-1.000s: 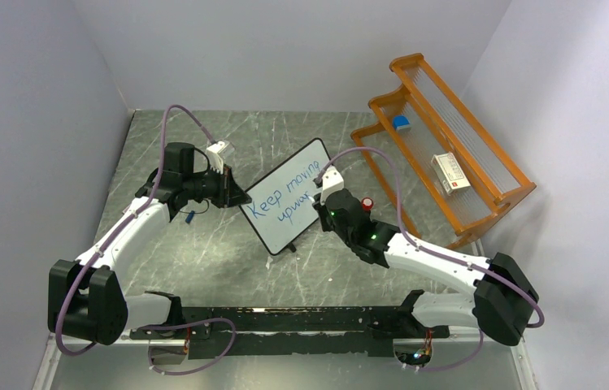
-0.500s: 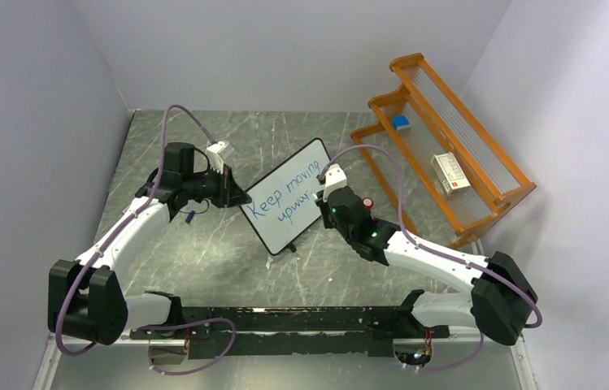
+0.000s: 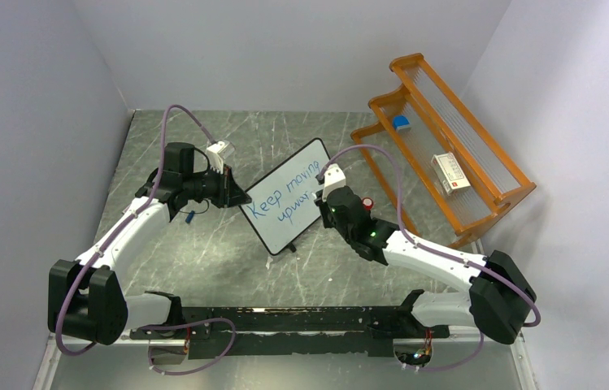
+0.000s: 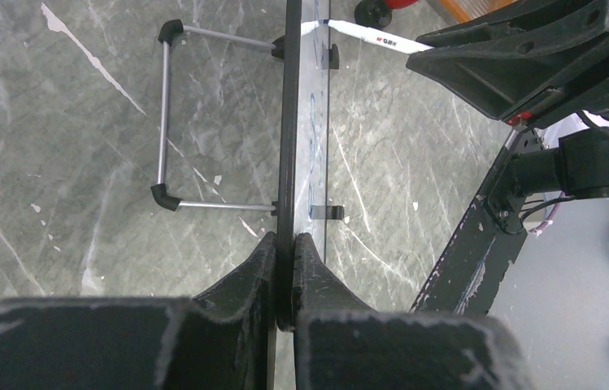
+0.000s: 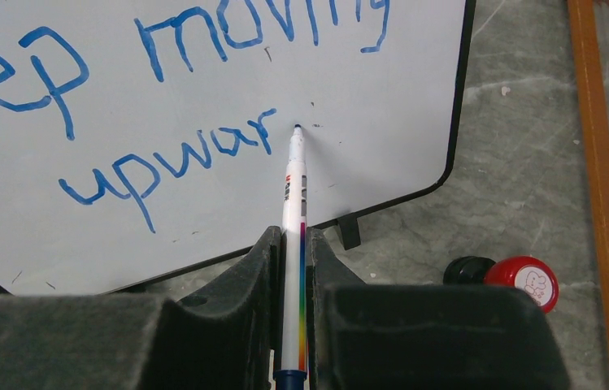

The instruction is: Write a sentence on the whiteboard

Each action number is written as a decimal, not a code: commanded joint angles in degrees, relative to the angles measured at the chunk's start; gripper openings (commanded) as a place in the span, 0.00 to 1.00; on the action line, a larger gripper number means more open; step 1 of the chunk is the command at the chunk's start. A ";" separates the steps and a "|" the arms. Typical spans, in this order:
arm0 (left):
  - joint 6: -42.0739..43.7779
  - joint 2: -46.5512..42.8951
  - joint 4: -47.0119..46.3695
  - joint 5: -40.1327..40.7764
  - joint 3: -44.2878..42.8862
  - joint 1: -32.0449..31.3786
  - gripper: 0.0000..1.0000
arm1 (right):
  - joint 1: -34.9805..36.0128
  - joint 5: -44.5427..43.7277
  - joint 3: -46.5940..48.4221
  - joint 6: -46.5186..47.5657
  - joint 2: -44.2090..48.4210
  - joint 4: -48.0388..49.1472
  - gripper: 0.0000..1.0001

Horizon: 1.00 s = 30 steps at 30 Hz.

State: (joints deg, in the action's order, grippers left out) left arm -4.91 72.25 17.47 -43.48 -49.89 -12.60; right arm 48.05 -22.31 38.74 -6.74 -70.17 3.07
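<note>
The whiteboard [image 3: 272, 231] stands tilted on its feet at mid-table. On it the sentence [image 3: 284, 193] reads "Keep moving upwar" in blue, in two lines. My left gripper [image 3: 238, 197] is shut on the board's left edge; in the left wrist view the black frame [image 4: 291, 122] runs edge-on between the jaws of the left gripper [image 4: 284, 241]. My right gripper [image 5: 293, 237] is shut on a white marker [image 5: 293, 191] with a rainbow stripe. Its blue tip touches the whiteboard [image 5: 203, 219] just right of the "r" of the sentence [image 5: 172, 162].
An orange rack [image 3: 447, 154] stands at the back right, holding a blue object [image 3: 400, 123] and a white box [image 3: 451, 172]. A red-topped cap [image 5: 524, 280] lies on the table beside the board's right corner. A small blue item [image 3: 190, 217] lies under the left arm.
My right gripper has shifted slightly left toward the board with the marker. The left arm and the board have not moved.
</note>
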 commanded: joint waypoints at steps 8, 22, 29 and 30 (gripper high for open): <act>4.20 2.45 4.92 9.21 1.29 -0.14 0.05 | -0.37 1.95 0.55 0.69 1.27 1.98 0.00; 4.20 2.54 4.85 9.14 1.20 -0.14 0.05 | -0.33 2.72 0.11 0.08 1.18 -0.48 0.00; 4.20 2.42 4.84 9.12 1.28 -0.14 0.05 | -0.38 2.40 -0.59 -0.81 0.65 -1.97 0.00; 4.20 2.45 4.85 9.12 1.28 -0.14 0.05 | -0.38 2.39 -0.60 -0.88 0.61 -2.05 0.00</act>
State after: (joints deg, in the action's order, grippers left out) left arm -4.91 72.27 17.47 -43.48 -49.89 -12.60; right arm 47.94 -19.88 38.74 -6.83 -69.30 1.76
